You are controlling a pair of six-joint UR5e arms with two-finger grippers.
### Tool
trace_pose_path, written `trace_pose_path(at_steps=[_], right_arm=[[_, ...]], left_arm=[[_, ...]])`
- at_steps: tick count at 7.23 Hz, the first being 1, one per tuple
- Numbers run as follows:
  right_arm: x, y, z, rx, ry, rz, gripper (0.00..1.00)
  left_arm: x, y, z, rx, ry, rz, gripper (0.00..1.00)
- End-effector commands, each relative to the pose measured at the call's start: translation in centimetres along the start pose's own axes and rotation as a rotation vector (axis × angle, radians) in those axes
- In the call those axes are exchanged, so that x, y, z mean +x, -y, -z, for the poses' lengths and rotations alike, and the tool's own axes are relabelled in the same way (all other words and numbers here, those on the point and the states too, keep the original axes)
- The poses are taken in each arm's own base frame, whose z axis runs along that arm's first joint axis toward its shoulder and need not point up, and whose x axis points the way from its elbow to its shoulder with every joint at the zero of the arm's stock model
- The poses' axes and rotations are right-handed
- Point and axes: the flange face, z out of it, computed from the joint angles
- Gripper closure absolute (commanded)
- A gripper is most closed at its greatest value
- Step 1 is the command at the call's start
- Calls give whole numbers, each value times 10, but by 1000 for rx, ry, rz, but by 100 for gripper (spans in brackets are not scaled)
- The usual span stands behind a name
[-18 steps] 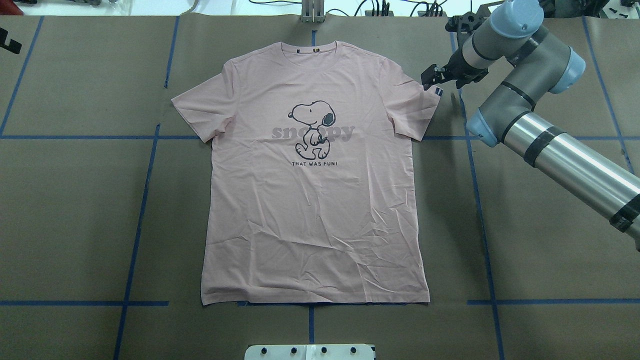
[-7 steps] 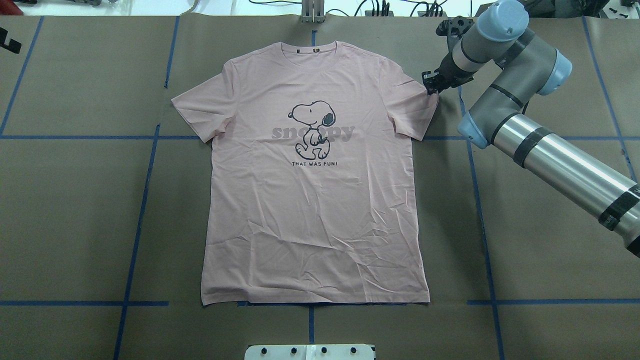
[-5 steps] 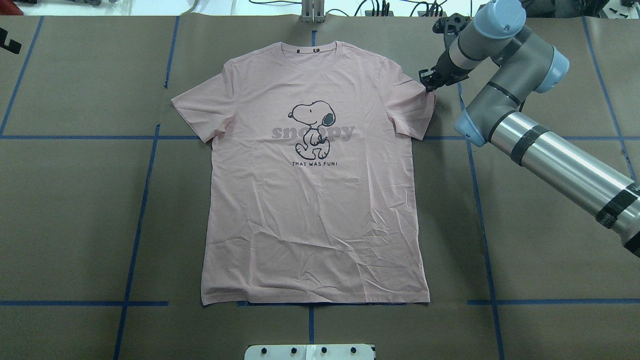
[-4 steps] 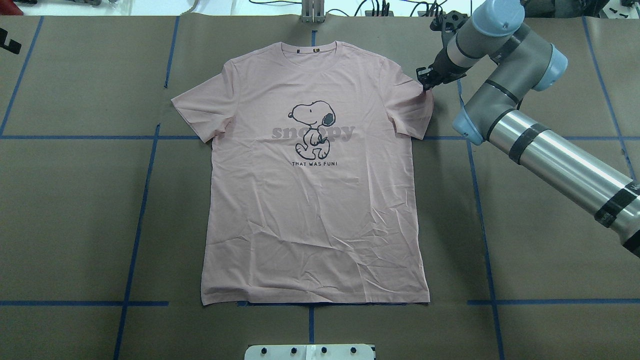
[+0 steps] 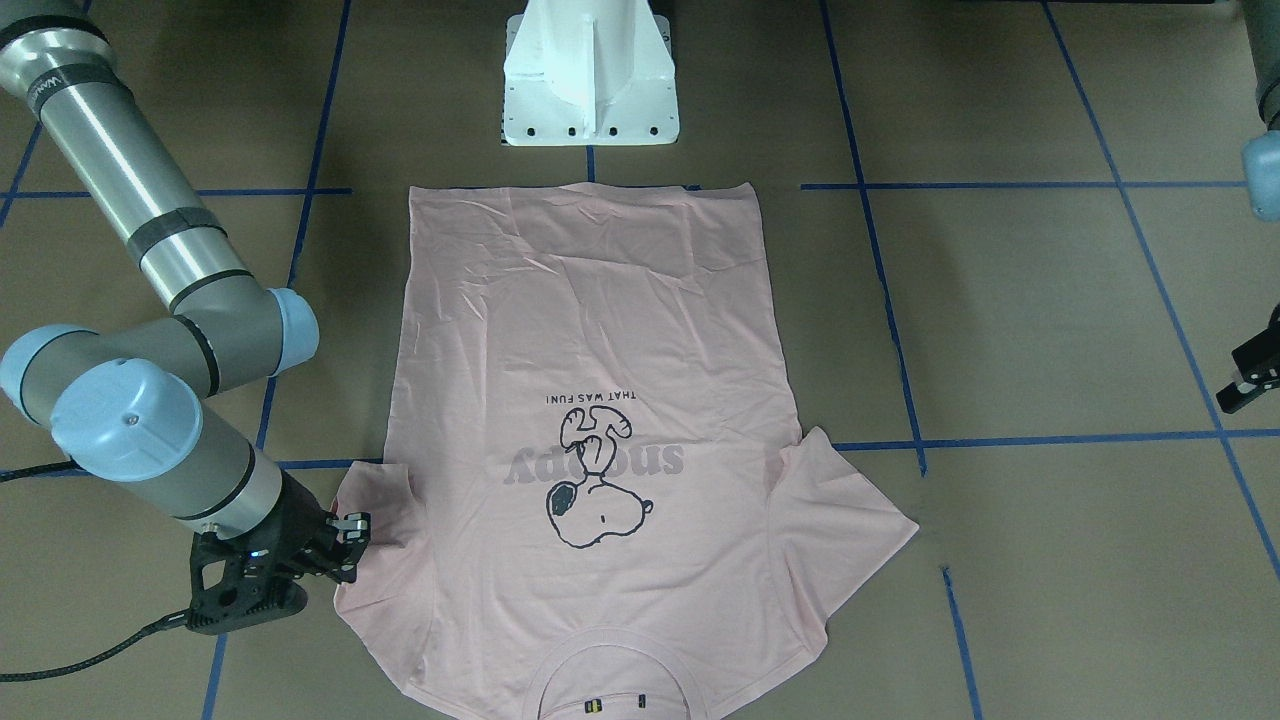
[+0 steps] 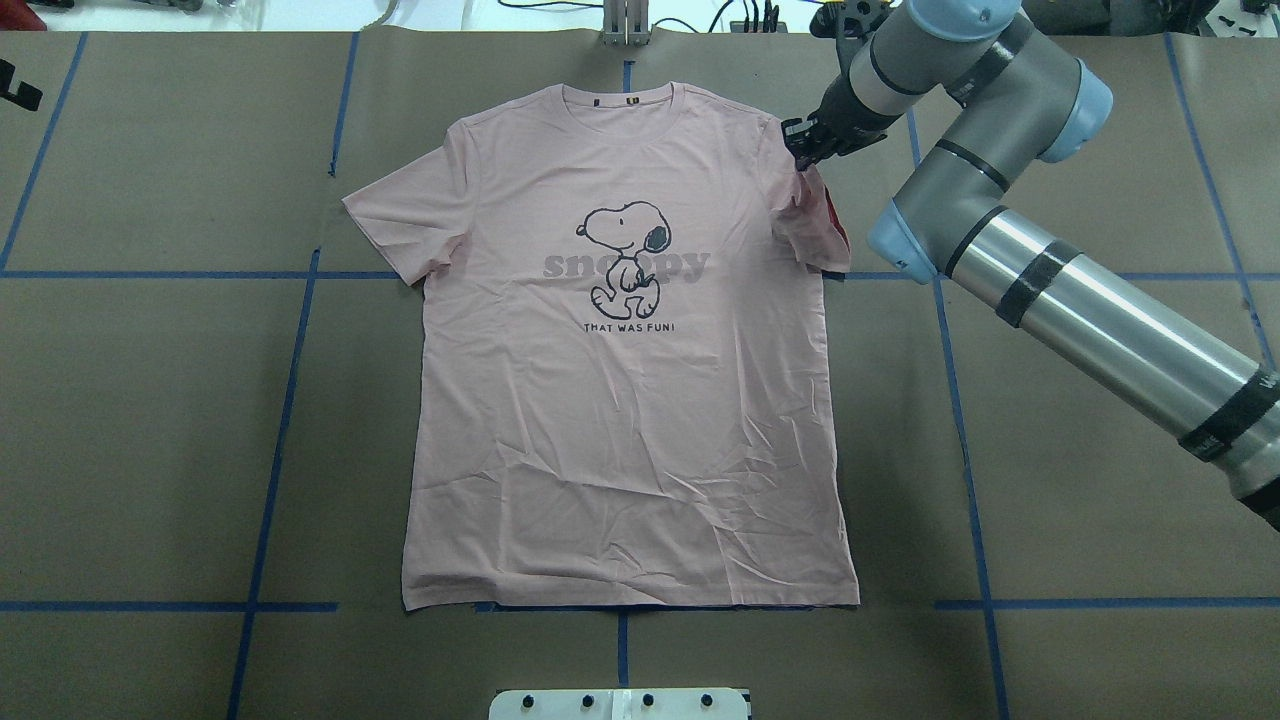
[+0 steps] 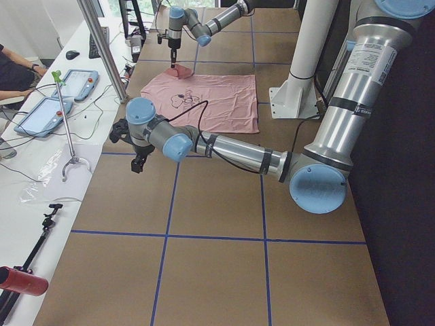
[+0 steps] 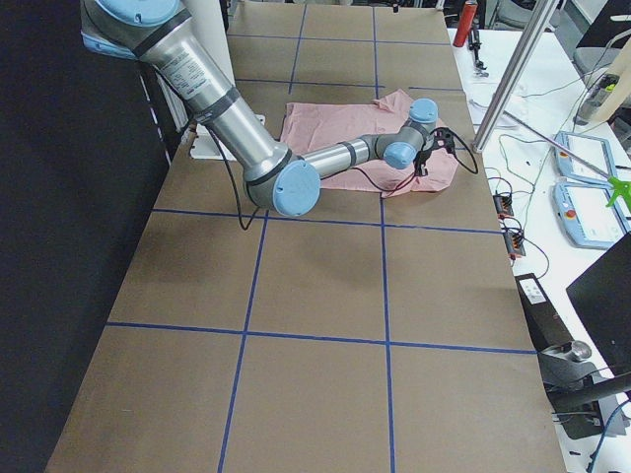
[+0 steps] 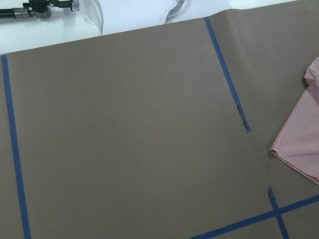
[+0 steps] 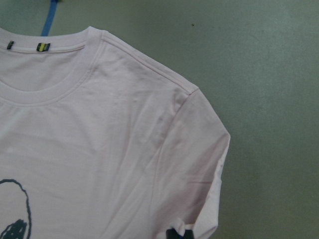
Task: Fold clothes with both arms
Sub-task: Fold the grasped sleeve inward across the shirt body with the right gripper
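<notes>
One pink shirt (image 6: 620, 430) lay flat, front up, on bench (image 6: 150, 450); one dog print (image 6: 625, 255) on chest. Two sleeves: flat sleeve (image 6: 400, 215) spread out; raised sleeve (image 6: 812, 225) turned inward. Two arms: right arm (image 6: 1080, 310), jaws pinched on raised sleeve's edge; left arm (image 7: 238, 149) well apart from shirt, jaws wide open.

Robotics lab, table (image 6: 130, 450) papered brown and gridded with blue tape (image 6: 150, 606), grey jointed arms (image 6: 1080, 300) beside a white pedestal (image 5: 590, 70), teach pendants (image 7: 47, 112) and cables (image 6: 745, 14) on a white bench (image 7: 27, 153) just beyond the left hand (image 7: 135, 166), aluminium posts (image 7: 103, 51)
</notes>
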Motion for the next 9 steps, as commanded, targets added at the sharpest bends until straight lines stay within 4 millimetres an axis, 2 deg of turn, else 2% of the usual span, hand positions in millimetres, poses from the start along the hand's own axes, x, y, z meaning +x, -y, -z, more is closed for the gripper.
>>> trace_pose_path(at_steps=[1,2,3,4,5,6,8,9], right_arm=[[-40,15,0,33,-10,3,100],[-71,27,-11,49,-31,4,100],[-102,28,-30,73,-72,5,100],[-119,31,-45,92,-115,5,100],[-127,24,-55,107,-137,16,100],[-135,16,-63,118,-146,31,1],[-137,16,-62,121,-145,30,0],[-145,19,-57,127,-135,25,0]], left_arm=[[-1,0,-1,-1,1,0,0],[-3,-2,-2,-3,0,1,0],[-3,-2,-2,-3,1,-1,0],[-2,-1,-1,-2,1,0,0],[-2,-1,-1,-1,1,-1,0],[-1,0,-1,0,0,0,0],[1,-1,-4,-4,-2,-3,0],[2,-4,-4,22,-9,-32,0]])
